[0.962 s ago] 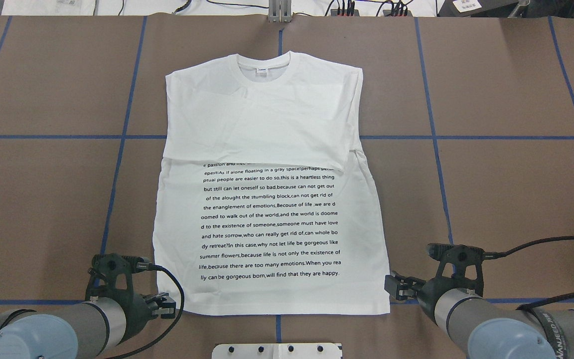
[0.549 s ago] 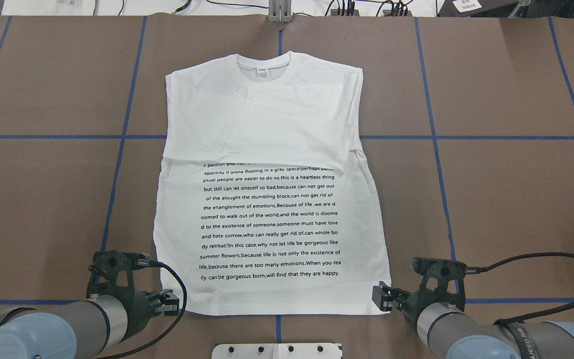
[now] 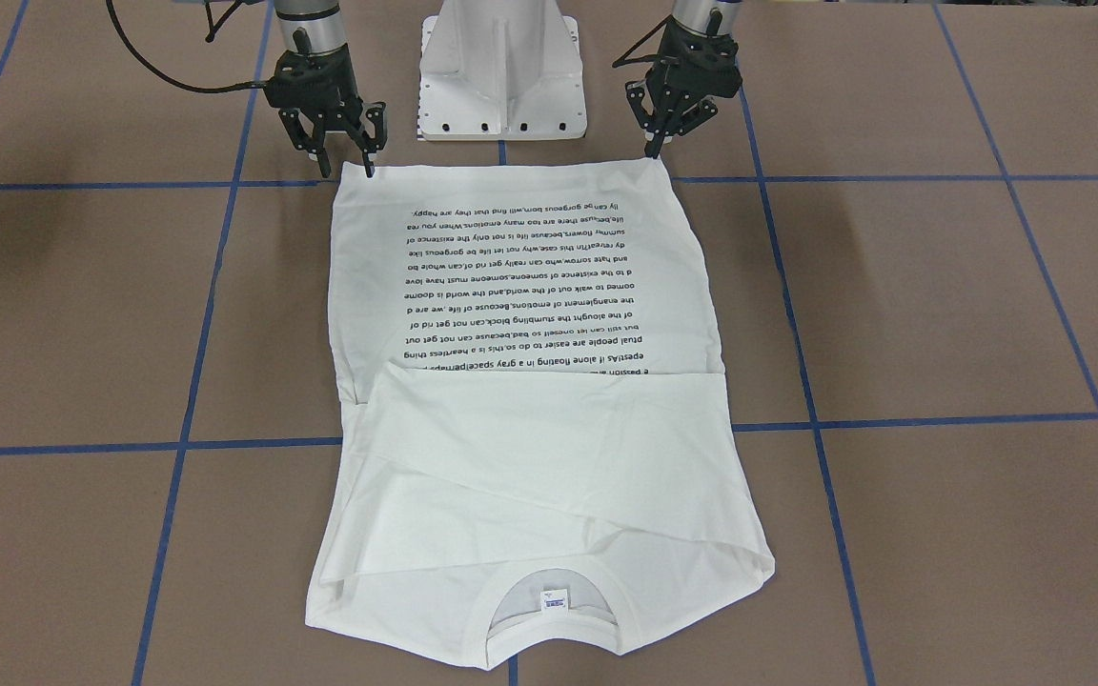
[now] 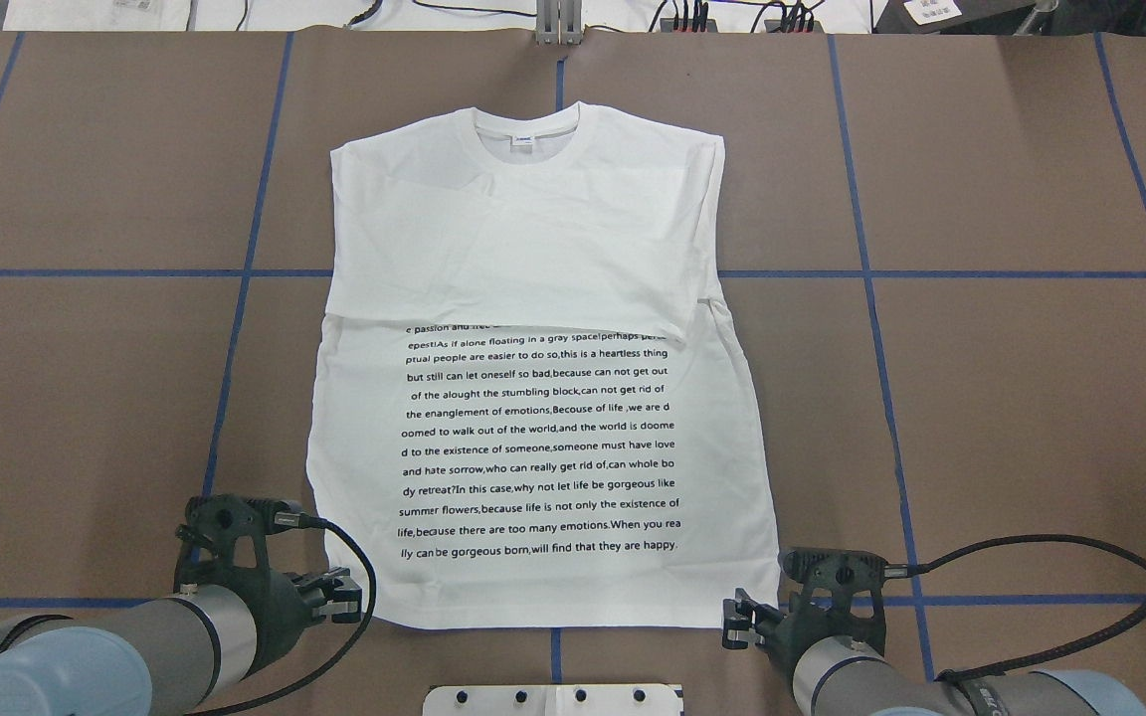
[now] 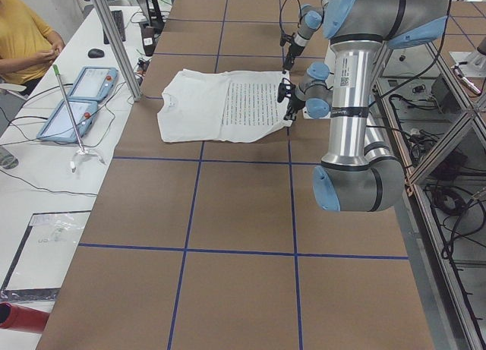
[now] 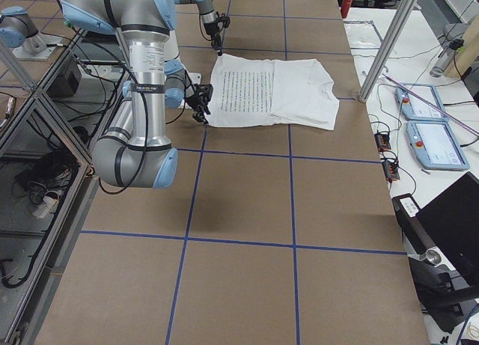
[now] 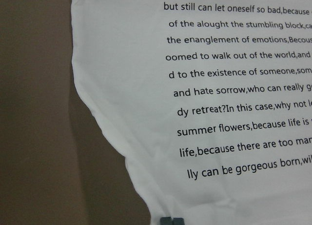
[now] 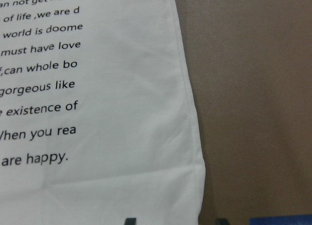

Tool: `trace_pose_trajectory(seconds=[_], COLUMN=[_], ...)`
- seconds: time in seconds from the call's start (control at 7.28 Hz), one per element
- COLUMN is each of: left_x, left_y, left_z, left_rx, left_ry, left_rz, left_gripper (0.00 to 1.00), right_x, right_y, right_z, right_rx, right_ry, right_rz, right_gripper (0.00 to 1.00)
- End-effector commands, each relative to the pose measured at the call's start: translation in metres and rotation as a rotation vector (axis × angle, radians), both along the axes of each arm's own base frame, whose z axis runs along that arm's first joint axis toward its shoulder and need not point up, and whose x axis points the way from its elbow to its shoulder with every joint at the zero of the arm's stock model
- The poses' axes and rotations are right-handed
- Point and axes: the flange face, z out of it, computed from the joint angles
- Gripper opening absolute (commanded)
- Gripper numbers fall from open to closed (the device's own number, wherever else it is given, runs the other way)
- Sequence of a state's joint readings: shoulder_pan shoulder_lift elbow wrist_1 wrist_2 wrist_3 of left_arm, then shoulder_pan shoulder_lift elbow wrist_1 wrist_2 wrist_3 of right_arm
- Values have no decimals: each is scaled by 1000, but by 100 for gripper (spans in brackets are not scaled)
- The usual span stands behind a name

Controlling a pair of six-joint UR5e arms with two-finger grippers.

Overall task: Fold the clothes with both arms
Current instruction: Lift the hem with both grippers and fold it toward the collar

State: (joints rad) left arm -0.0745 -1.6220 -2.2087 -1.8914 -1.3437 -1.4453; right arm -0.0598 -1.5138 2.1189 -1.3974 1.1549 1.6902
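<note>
On table point(image 4: 1011, 398), shirt's point(image 4: 533, 477) long axis near-far, collar point(image 4: 466, 124) far; sleeves point(image 4: 533, 249) apparently folded.

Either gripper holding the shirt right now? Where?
Yes, the left one, at a hem corner. The shirt lies flat except for the hem corner raised at the left gripper. The right gripper is open astride one hem corner. The left gripper holds the other hem corner.

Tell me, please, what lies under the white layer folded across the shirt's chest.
The printed text runs under the folded layer, its top line half covered. Anything further is hidden.
</note>
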Motion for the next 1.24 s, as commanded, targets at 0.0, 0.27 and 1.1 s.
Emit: trace_pose_trajectory(seconds=[0.0,0.27,1.1], left_x=[0,-1,-21], left_y=[0,-2,-2], left_z=[-1,-1,-27], left_rx=[3,10,40], left_ry=[1,2,45], left_rz=[-3,-13,8], left_gripper=[0,0,0], right_x=[-4,-4,65], right_y=[12,13,1], right_z=[7,10,-49], right_rx=[10,11,-92], right_ry=[18,25,151], right_rz=[-18,-19,-67], right_gripper=[58,37,0])
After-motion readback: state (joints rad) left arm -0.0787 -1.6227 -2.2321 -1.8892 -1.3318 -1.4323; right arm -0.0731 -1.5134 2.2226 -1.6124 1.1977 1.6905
